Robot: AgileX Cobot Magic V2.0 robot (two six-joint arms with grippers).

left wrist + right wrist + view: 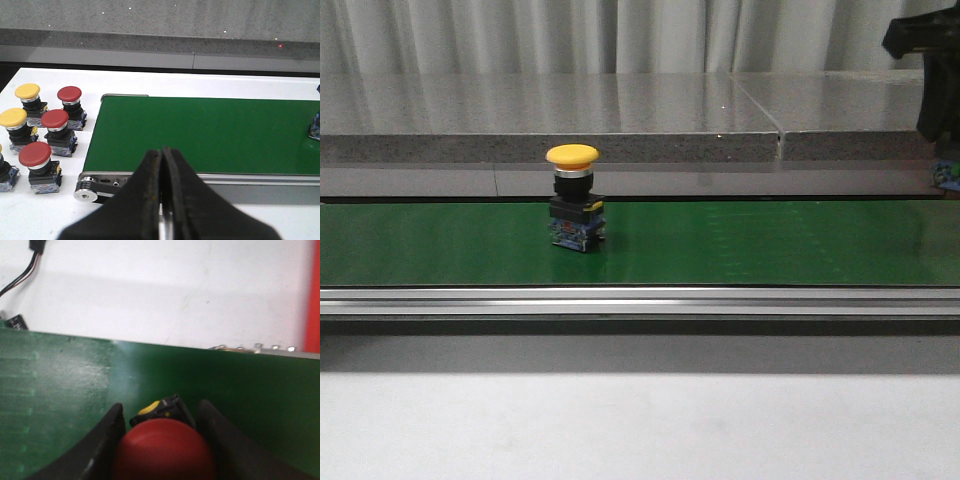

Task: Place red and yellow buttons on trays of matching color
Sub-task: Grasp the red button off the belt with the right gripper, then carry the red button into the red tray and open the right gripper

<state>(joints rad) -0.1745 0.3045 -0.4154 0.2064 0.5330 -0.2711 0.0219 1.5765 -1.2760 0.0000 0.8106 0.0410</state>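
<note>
We see one yellow button [573, 196] standing upright on the green belt [770, 240], with open belt at its 3 and 9 o'clock. Our left gripper [161, 200] has its fingers pressed together, holding nothing, above the belt's near rail [210, 180]. Spare buttons [50, 132] stand beside the belt end. Our right gripper [162, 440] is clamped around a red button [165, 452] over the belt.
</note>
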